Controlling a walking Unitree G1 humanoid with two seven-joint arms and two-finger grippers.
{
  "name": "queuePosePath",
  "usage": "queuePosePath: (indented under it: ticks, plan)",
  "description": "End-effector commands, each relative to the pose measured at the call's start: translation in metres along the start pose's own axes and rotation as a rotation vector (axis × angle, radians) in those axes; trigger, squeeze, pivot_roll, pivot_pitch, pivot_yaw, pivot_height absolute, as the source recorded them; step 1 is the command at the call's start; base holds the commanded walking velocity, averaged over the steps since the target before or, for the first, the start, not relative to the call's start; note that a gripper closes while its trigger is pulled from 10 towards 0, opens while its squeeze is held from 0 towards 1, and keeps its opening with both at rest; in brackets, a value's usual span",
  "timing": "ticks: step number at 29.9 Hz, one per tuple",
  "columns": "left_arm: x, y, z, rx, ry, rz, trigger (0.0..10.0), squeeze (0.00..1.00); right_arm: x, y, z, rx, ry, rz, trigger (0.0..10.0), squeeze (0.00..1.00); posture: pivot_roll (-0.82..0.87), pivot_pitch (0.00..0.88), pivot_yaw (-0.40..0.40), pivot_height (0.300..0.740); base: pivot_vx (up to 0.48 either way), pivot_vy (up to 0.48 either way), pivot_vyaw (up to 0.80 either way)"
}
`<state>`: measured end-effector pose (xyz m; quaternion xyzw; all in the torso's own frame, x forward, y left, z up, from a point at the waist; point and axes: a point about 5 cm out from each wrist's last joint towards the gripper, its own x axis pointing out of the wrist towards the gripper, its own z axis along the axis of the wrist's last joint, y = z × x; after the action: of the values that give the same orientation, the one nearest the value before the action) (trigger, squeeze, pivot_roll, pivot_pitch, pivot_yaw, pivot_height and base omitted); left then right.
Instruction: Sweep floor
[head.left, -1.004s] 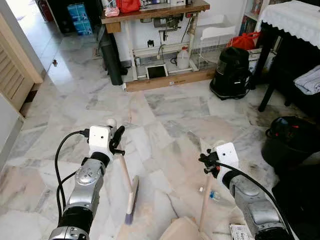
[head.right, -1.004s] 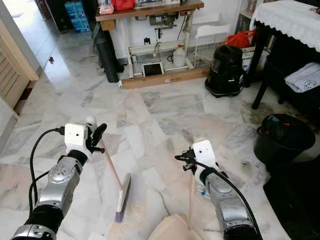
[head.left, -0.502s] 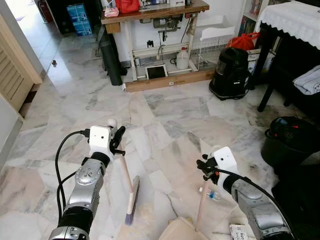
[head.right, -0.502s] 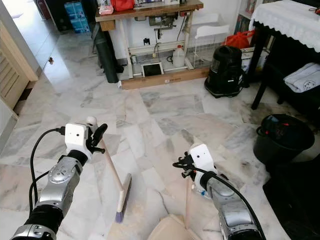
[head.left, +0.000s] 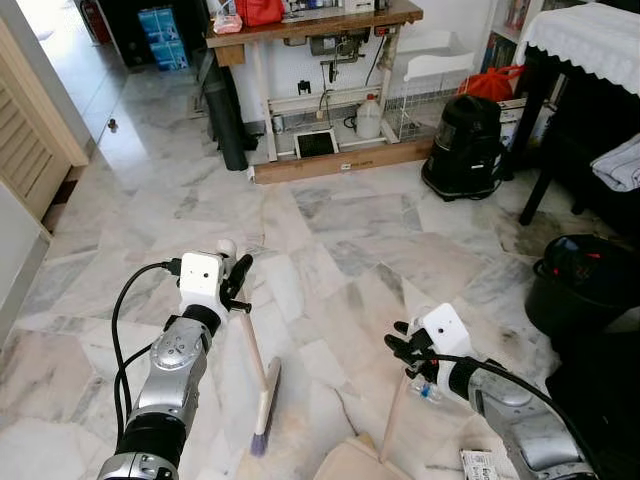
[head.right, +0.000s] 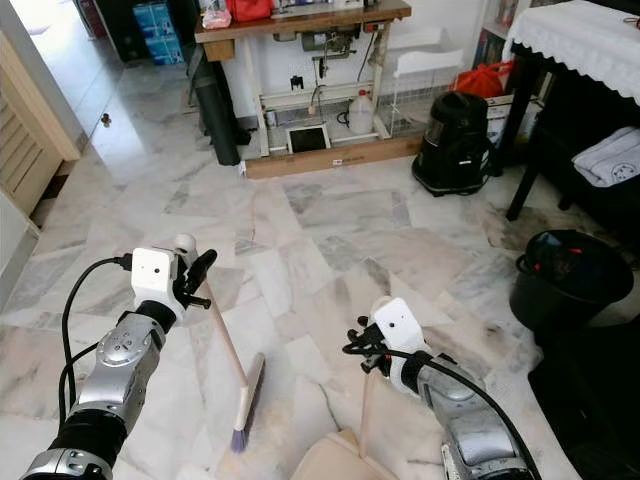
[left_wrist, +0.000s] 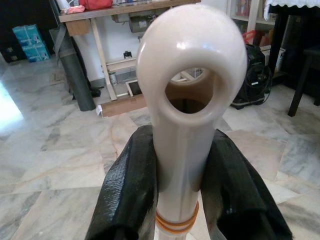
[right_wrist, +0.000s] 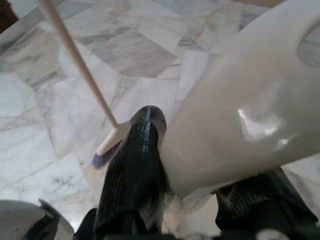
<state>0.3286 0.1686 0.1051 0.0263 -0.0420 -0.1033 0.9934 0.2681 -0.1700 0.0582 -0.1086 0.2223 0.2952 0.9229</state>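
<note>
Bright, even daylight; glare pools on the marble floor (head.left: 95, 110) toward the far-left doorway. Shadows soft, deepest under the black table (head.left: 575, 120). Eye views sharp. Wrist views: near handles (left_wrist: 187, 100) slightly blurred, glossy highlights.

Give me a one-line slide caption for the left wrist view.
Left gripper shut on the cream broom handle, its hanging loop facing the camera.

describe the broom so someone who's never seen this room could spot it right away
On the marble floor before the wooden workbench, look at the left gripper. The broom hangs from it: cream handle, purple-tipped bristles, unlike the dustpan beside.
</note>
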Motion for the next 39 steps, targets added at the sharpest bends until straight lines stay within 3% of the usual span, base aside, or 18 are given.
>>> queuePosePath:
  ticks: [1, 24, 39]
  plan:
    - [0.004, 0.004, 0.011, 0.0, -0.042, 0.003, 10.0, 0.0, -0.002, 0.006, -0.011, -0.014, 0.069, 0.043, 10.0, 0.0, -0.16, 0.0, 0.071, 0.74, 0.0, 0.0, 0.0]
    - [0.005, 0.0, 0.009, -0.009, -0.028, -0.025, 10.0, 0.0, -0.015, 0.013, -0.015, -0.061, 0.068, 0.207, 10.0, 0.0, -0.16, 0.0, 0.075, 0.74, 0.0, 0.0, 0.0]
    - [0.005, -0.001, 0.009, -0.011, -0.022, -0.038, 10.0, 0.0, -0.025, 0.026, -0.012, -0.064, 0.015, 0.376, 10.0, 0.0, -0.16, 0.0, 0.077, 0.74, 0.0, 0.0, 0.0]
